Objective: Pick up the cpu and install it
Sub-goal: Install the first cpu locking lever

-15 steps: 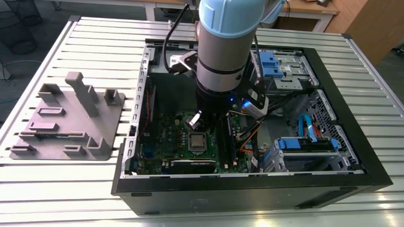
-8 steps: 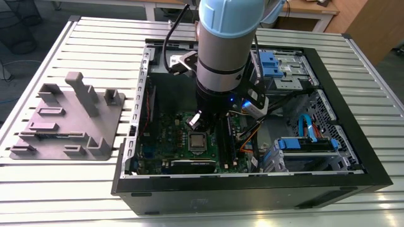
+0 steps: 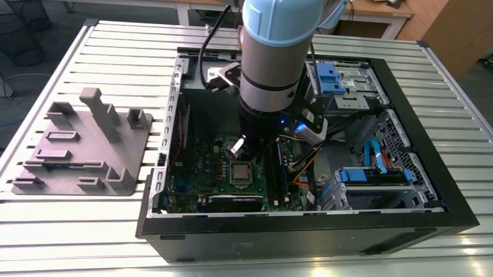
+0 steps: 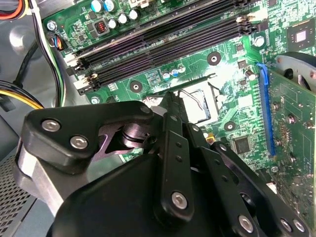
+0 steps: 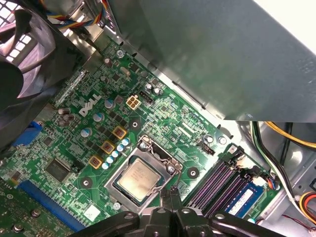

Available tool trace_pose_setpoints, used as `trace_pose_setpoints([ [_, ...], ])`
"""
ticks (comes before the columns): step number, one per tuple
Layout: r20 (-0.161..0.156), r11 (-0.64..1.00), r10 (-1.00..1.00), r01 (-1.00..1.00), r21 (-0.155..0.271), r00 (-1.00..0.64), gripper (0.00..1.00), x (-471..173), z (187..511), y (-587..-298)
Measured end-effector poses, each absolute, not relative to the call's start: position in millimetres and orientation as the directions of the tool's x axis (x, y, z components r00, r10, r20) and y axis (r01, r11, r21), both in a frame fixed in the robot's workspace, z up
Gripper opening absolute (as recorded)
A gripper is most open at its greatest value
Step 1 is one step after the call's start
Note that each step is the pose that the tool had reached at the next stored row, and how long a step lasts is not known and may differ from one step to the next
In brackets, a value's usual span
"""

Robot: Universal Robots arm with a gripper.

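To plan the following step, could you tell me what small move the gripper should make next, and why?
Probably a short lift straight up. The small flat square silvery cpu already lies in its socket on the green motherboard, and the black gripper hovers just beside it, seemingly carrying nothing.

Green motherboard [image 5: 163, 123], silvery-grey cpu [image 5: 138, 178] in silver socket frame [image 5: 170, 165], black memory slots [image 4: 163, 42], blue expansion slot [image 4: 265, 111], black gripper [image 4: 170, 98], light-blue arm [image 3: 281, 23], grey tray [image 3: 77, 144], black case [image 3: 308, 231], white ribbed tabletop [image 3: 77, 231].
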State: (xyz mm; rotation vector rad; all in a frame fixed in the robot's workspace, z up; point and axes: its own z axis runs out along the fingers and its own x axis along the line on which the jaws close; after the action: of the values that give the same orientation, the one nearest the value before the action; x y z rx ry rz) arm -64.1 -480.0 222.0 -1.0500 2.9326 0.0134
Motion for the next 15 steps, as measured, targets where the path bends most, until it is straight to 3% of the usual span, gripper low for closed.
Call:
trace_pose_setpoints([
  [15, -0.028, 0.813, -0.582, -0.583, -0.001, -0.812, 0.11, -64.3, 210.2, -481.5],
])
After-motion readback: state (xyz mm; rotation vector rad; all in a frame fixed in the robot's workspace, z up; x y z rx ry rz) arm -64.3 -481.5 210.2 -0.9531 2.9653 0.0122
